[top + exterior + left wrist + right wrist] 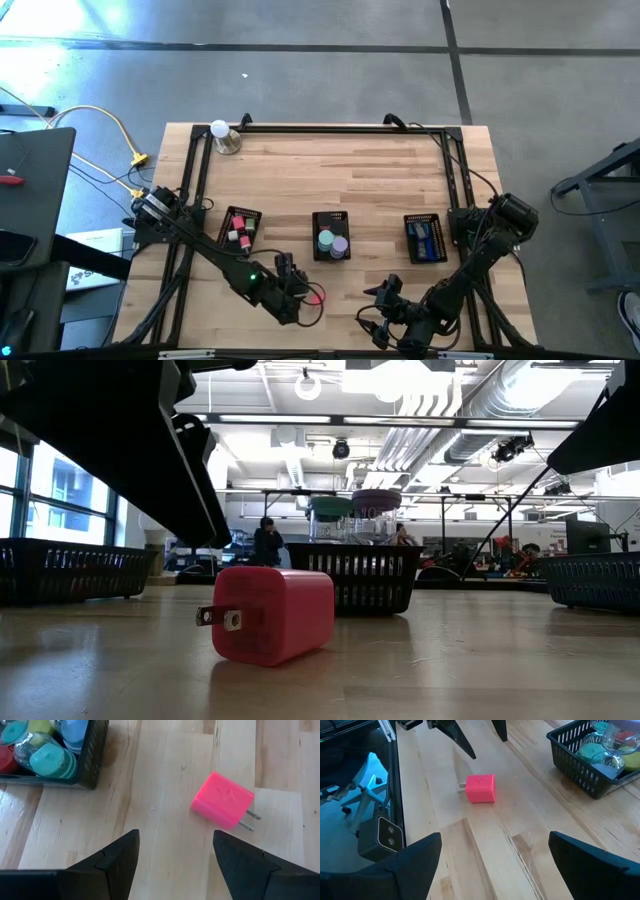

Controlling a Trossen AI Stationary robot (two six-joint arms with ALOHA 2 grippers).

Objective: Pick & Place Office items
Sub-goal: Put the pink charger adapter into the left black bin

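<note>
A pink plug block with two metal prongs (316, 295) (272, 614) (222, 801) (481, 788) lies on its side on the wood near the table's near edge. My left gripper (296, 283) (175, 852) is open just left of it, touching nothing. My right gripper (381, 300) (492, 855) is open to the block's right, fingers pointing toward it. Three black mesh trays stand mid-table: the left tray (240, 229) holds red and pink blocks, the middle tray (331, 236) (95, 755) (580, 770) clear bottles with teal and purple lids, the right tray (426, 238) dark blue rectangles.
A clear container with a white lid stands at the far left corner. A black frame (320, 128) runs along the table's far and side edges. Bare wood lies between the trays and the far edge. People sit in the room behind, in the low view.
</note>
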